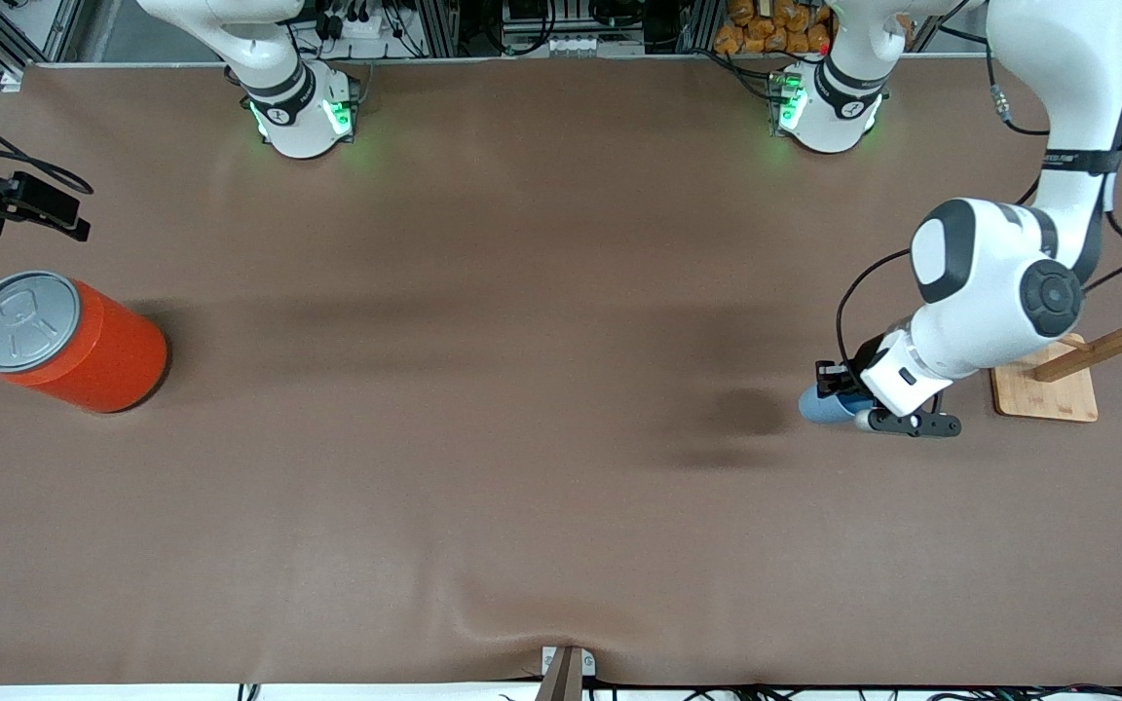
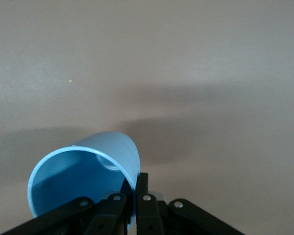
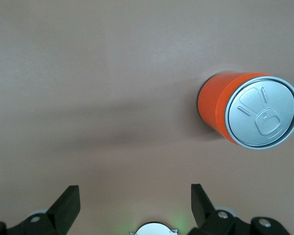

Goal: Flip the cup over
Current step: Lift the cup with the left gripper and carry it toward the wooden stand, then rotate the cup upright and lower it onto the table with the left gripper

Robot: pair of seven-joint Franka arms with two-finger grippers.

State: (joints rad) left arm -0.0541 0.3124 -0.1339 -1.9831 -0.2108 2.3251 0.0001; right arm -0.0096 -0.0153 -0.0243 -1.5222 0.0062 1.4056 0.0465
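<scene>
Seen at the left arm's end of the brown surface (image 1: 522, 389): small light-blue cup (image 1: 822, 405), pinched by its rim wall in the left claw (image 1: 848, 394), one finger (image 2: 144, 196) outside the wall and its partner inside. Tipped well over, open mouth facing the wrist camera, pale interior (image 2: 78, 181) and base visible, a soft shadow cast on the surface below. Just beside, toward the table's edge, a wooden rack (image 1: 1106, 346) on a flat wooden base. At the right arm's end, well apart from the cup, an upright orange can (image 1: 74, 341) with a grey lid (image 3: 262, 111). Parked high above that end, waiting, the right claw (image 3: 134, 205), black fingers spread wide and holding nothing, the can visible below it on the surface. Green lights glowing at both arm bases along the table's robot edge.
</scene>
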